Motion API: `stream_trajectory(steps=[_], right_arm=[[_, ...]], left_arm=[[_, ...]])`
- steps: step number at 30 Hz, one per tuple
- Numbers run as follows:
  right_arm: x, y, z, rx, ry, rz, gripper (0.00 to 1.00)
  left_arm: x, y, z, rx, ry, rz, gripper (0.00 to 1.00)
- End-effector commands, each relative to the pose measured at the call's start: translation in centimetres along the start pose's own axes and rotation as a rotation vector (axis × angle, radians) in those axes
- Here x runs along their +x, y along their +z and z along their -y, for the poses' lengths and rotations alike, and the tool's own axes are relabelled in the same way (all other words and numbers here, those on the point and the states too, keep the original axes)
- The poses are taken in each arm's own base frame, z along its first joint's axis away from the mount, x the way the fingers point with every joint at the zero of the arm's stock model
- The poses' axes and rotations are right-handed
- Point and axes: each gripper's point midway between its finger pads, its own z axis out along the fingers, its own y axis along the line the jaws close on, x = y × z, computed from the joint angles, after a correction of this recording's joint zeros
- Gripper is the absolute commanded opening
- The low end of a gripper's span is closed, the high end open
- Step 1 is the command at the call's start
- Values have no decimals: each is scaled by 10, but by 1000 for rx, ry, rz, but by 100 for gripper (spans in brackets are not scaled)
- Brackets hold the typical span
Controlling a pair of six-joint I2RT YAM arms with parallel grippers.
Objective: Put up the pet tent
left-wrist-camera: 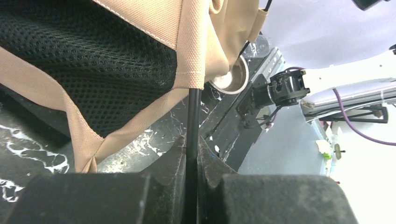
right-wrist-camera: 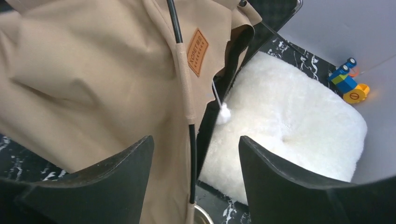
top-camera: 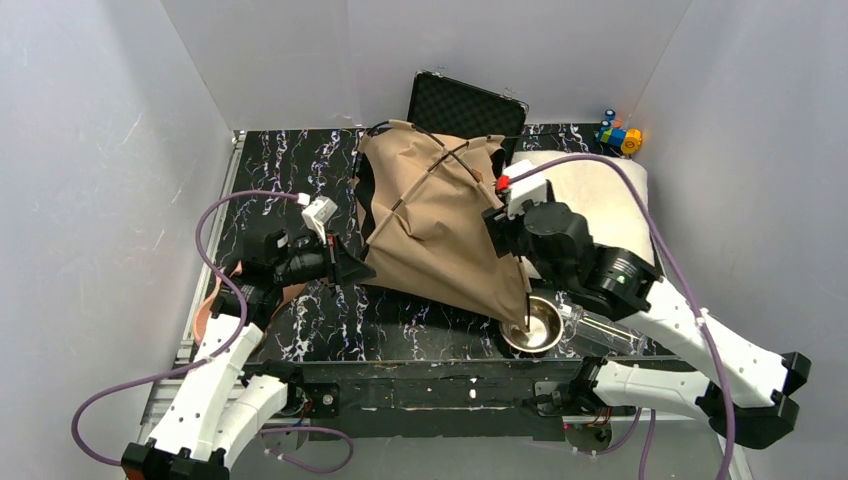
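The tan pet tent stands half raised in the middle of the marble table, with thin black poles crossing over its top. My left gripper is at the tent's left corner, shut on a black pole that comes out of the fabric sleeve beside the black mesh panel. My right gripper is open at the tent's right side. Its fingers straddle another black pole without touching it. The brown label patch shows above.
A fluffy white cushion lies right of the tent. A steel bowl sits at the tent's near right corner. An open black case stands behind. A toy is at the back right. Grey walls enclose the table.
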Motion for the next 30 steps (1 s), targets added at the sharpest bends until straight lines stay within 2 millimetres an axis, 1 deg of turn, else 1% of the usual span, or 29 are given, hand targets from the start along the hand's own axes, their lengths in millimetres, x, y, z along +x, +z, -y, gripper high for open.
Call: stream_trajectory(steps=[1,3,5,6,8,11,14,15,17,19,21,22,23,26,30], right_arm=[[-25,-26,7,-49,219,125,76],[-32,-37,4,-92,348,168,78],[-39,-45,-3,-152,504,209,79],[-44,-49,-13,-212,585,224,79],[-47,-49,-30,-296,741,230,79],[-46,-41,-62,-412,968,195,79],[-44,-24,-94,-504,1095,149,78],[-41,-18,-103,-511,1120,117,79],[-48,-11,-120,-570,1152,96,78],[-50,-1,-142,-628,1164,55,70],[-51,7,-155,-653,1174,30,60],[-49,11,-159,-643,1184,17,56],[-46,16,-161,-630,1201,8,54],[-45,23,-163,-629,1242,31,51],[-42,31,-162,-582,1281,45,50]], left_arm=[[-14,14,10,44,-25,57,0],[-16,23,14,47,-19,66,0],[-17,35,19,54,-10,65,0],[-15,44,20,52,-12,56,0],[-13,57,24,62,-12,47,0],[-12,74,27,78,-23,41,0],[-11,84,28,82,-21,38,0],[-9,87,27,81,-16,31,0],[-4,89,24,77,-10,15,0],[1,90,20,69,-4,3,0],[5,91,18,67,3,-4,0],[6,91,17,65,4,-5,0],[6,90,17,64,7,-5,0],[7,90,16,60,15,-2,0],[8,89,16,64,28,-4,0]])
